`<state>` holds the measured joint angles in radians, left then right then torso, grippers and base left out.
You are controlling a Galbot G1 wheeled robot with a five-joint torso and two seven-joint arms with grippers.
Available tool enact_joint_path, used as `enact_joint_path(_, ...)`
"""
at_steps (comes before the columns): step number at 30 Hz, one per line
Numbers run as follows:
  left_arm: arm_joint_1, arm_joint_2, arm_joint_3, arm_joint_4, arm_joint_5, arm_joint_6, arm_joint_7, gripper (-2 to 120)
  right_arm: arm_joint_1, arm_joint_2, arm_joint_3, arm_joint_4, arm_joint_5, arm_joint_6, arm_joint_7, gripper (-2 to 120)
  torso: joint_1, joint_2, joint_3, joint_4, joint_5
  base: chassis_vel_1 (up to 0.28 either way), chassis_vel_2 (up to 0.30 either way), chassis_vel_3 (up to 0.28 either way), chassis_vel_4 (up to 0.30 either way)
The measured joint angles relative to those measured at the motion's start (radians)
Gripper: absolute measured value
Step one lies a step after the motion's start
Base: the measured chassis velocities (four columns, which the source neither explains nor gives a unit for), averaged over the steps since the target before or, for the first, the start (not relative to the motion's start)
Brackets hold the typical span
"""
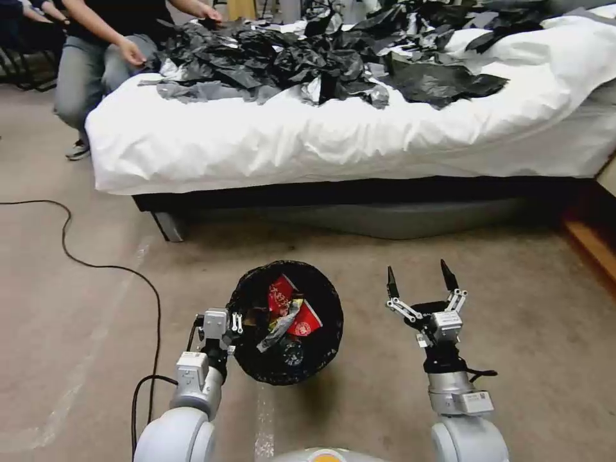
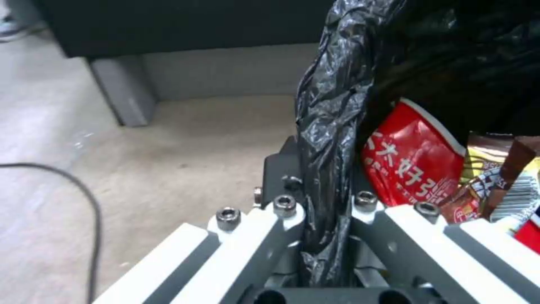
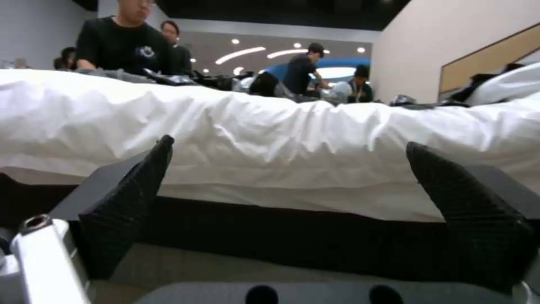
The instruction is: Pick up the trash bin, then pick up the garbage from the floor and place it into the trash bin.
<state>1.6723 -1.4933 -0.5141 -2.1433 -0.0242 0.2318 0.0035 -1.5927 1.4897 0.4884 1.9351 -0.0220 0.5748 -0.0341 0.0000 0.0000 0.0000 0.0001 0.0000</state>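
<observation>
My worry here is the grip: my left gripper (image 2: 323, 219) has its jaws pinched on the bag-covered rim of the trash bin (image 1: 247, 301), and the black liner (image 2: 326, 126) is slick and bunched between them, so I judge the bin could slide down or tip if the plastic slips off the rim rather than the wall itself being held. A tilt would spill what is already inside. I cannot tell from the head view whether the bin stands on the floor (image 1: 513, 333) or hangs just above it. Inside I see a red snack wrapper (image 1: 282, 296), a second red piece beside it, a silvery-gold wrapper (image 1: 279, 327) lying across them, and something dark and round lower down that I cannot make out. My right gripper (image 1: 420, 281) sits beside the bin, apart from it, jaws spread wide and holding nothing, pointing at the bed (image 1: 321, 147). A black cable (image 1: 109, 266) trails over the floor near my left arm and could snag.
</observation>
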Motion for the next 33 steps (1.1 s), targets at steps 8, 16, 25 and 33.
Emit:
enact_joint_path(8,0.001,-0.003,-0.001,-0.008,0.000,0.000,0.002,0,0.010,0.000,-0.003,-0.002,0.003,-0.001,-0.003,100,0.000,0.000,0.000,-0.0001,-0.0001,0.100,0.089,0.098,0.091)
enact_joint_path(16,0.008,-0.001,-0.009,-0.022,-0.003,0.000,0.004,0,0.025,-0.002,-0.011,-0.006,-0.012,-0.010,-0.007,100,0.000,0.000,0.000,-0.0001,0.0001,0.121,0.122,0.121,0.127)
enact_joint_path(25,0.011,0.002,-0.012,-0.030,-0.005,0.000,0.005,0,0.038,-0.012,-0.016,0.008,-0.020,-0.026,-0.012,100,0.000,0.000,0.000,-0.0001,-0.0001,0.133,0.124,0.129,0.123)
enact_joint_path(33,0.015,0.007,-0.016,-0.043,-0.005,0.001,0.007,0,0.033,-0.015,-0.026,-0.004,-0.021,-0.026,-0.012,100,0.000,0.000,0.000,0.0000,0.0000,0.127,0.124,0.127,0.116)
